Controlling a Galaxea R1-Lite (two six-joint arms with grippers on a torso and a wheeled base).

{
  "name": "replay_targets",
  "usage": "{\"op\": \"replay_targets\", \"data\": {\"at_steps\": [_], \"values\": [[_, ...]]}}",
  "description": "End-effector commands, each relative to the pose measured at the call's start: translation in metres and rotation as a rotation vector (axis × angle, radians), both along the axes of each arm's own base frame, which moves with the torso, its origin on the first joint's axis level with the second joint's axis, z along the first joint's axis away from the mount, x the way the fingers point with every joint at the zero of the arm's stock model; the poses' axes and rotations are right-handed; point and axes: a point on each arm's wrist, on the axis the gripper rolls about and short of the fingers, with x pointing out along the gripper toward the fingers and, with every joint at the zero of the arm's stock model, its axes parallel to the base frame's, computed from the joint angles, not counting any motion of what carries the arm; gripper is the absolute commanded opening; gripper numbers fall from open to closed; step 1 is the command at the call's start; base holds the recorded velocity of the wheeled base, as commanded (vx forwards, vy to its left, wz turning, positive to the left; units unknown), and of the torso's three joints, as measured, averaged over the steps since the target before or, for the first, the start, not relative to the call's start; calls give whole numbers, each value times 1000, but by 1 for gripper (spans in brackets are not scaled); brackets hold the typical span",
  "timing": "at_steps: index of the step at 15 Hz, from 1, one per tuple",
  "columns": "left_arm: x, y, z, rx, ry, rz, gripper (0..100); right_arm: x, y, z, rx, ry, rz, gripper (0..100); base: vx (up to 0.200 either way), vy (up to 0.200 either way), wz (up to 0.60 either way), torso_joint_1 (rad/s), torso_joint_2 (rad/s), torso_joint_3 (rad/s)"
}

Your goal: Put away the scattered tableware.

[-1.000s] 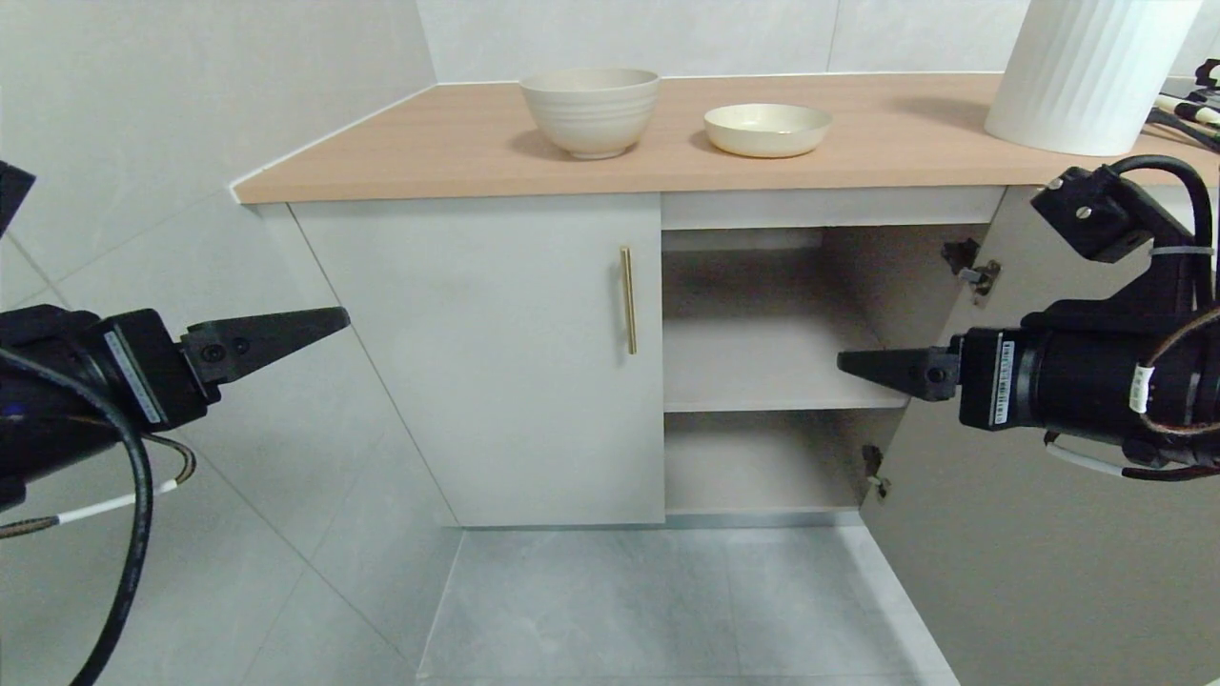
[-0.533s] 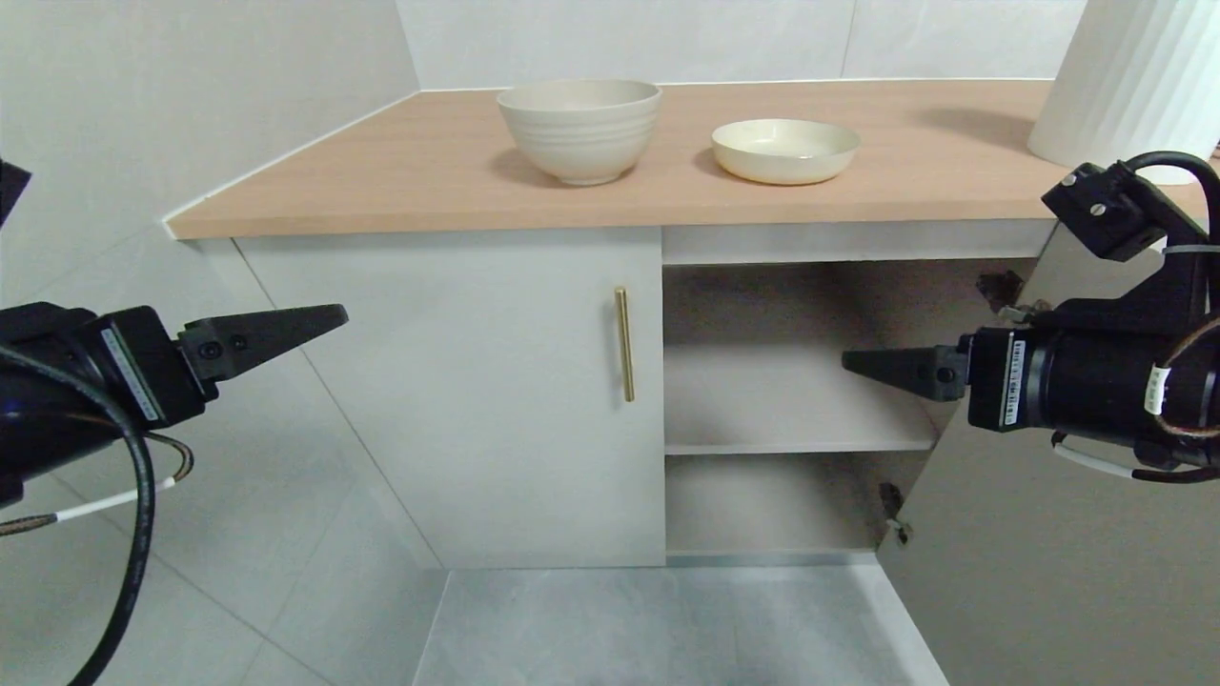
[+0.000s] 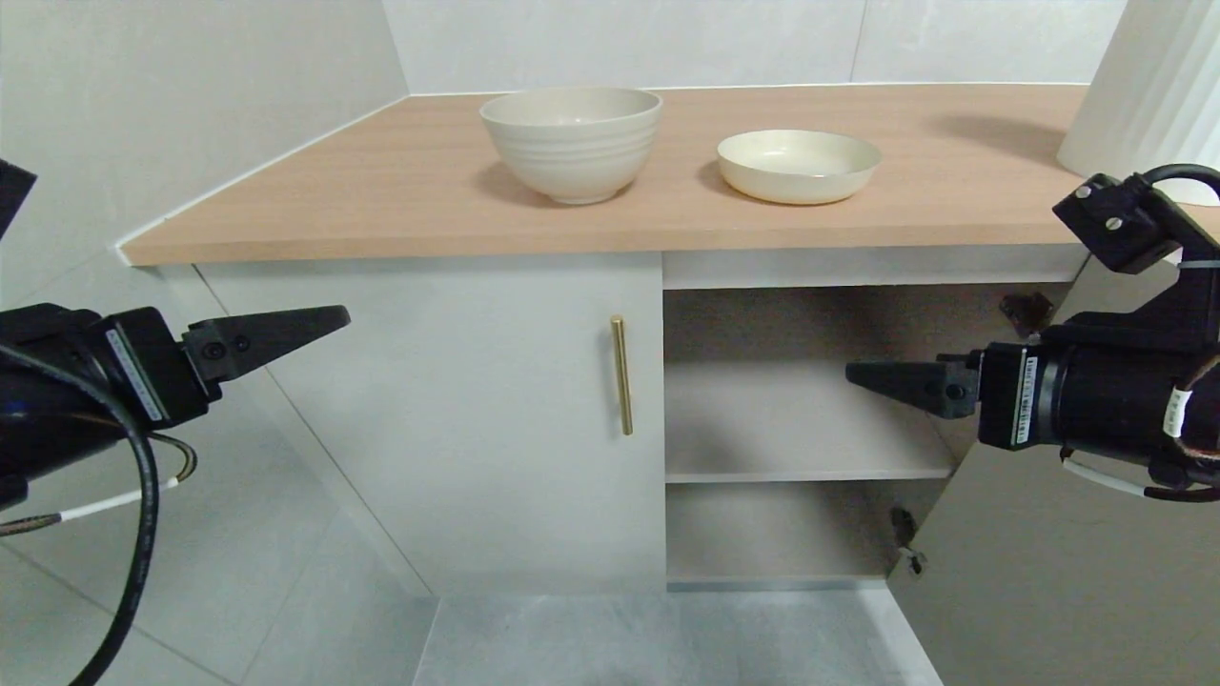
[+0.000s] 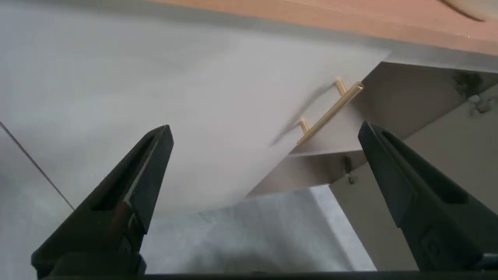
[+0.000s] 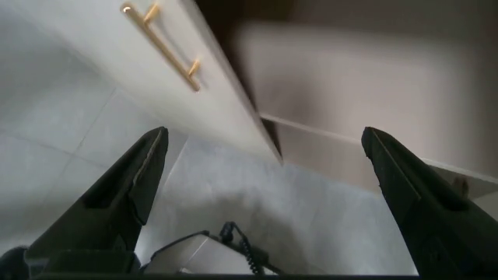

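Both fingers-apart: left gripper [image 3: 334,316], right gripper [image 3: 855,372] | bowl [image 3: 572,143], dish [image 3: 799,167] on counter [image 3: 381,210] | cabinet door [image 3: 1048,591] open | maybe bin [image 3: 1158,95]

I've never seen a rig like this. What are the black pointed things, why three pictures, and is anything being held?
The black pointed things are the robot's hands: the left gripper and the right gripper. The big picture comes from a camera on its head, looking down at a kitchen cabinet. The other two come from a camera on each wrist, looking out between that gripper's two fingers. Both grippers are open and hold nothing. On the wooden countertop stand a deep bowl and a shallow dish, with a white ribbed container at the right. Below, the right door stands open, showing a shelf.
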Motion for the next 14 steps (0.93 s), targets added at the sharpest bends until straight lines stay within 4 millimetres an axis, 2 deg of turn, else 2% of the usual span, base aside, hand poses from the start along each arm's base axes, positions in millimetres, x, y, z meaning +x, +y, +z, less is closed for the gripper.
{"op": "replay_targets", "data": {"at_steps": [1, 6, 10, 14], "values": [[0, 0, 0, -1, -1, 1, 100, -1, -1, -2, 8, -13, -2, 100, 0, 0, 0, 0, 0, 0], [0, 0, 0, 0, 0, 1, 100, 4, 1, -9, 6, -76, 3, 100, 0, 0, 0, 0, 0, 0], [1, 0, -1, 0, 4, -1, 100, 4, 2, -10, -1, -75, 4, 100, 0, 0, 0, 127, -184, -191], [2, -1, -1, 0, 7, -2, 100, 6, 2, -12, -5, -70, 1, 100, 0, 0, 0, 138, -552, -260]]}}
